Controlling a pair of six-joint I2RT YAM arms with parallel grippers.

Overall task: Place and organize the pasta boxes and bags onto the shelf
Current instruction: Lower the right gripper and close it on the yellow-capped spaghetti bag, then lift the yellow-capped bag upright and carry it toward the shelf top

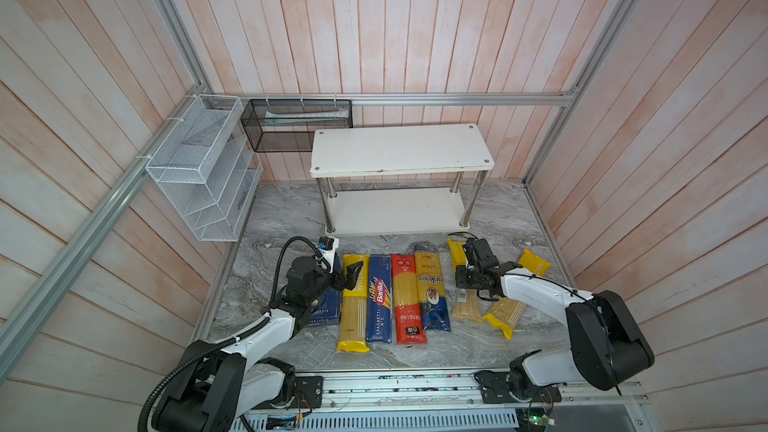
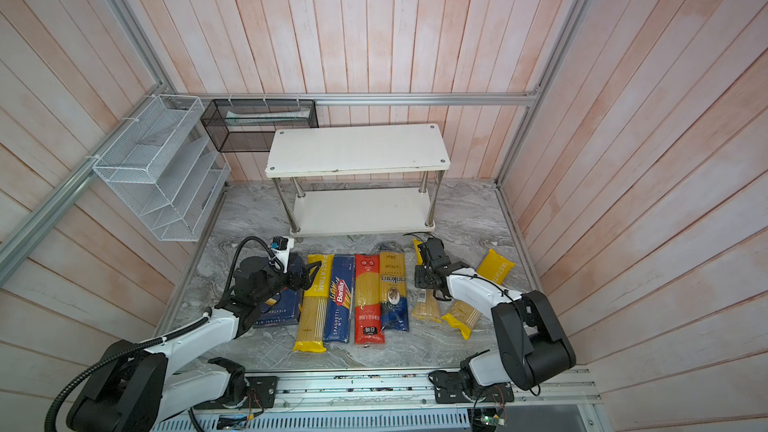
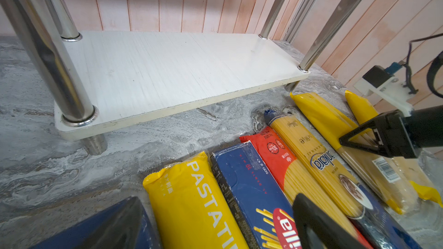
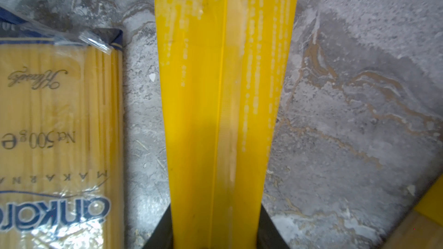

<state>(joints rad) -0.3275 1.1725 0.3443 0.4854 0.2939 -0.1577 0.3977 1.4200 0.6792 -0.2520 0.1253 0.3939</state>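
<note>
your right gripper (image 4: 215, 233) is pinching a yellow-ended bag (image 4: 215, 80). the right wrist view shows this best: a dark finger (image 4: 163, 238) presses on each side and the bag narrows between them. in both top views the wrist covers those fingertips. there you see instead that this bag lies on the counter (image 1: 291, 218) in front of the shelf (image 1: 399, 151), between the beige-and-navy bag (image 1: 432, 288) and a tilted yellow-ended bag (image 1: 517, 297). your left gripper (image 1: 350, 275) hangs spread wide over the row's left end, by the rigatoni box (image 1: 328, 311), which the arm half hides. the left wrist view adds the shelf's lower board up close, with the spaghetti box (image 3: 242, 188) and red-ended bag (image 3: 280, 159) near its front edge.
</note>
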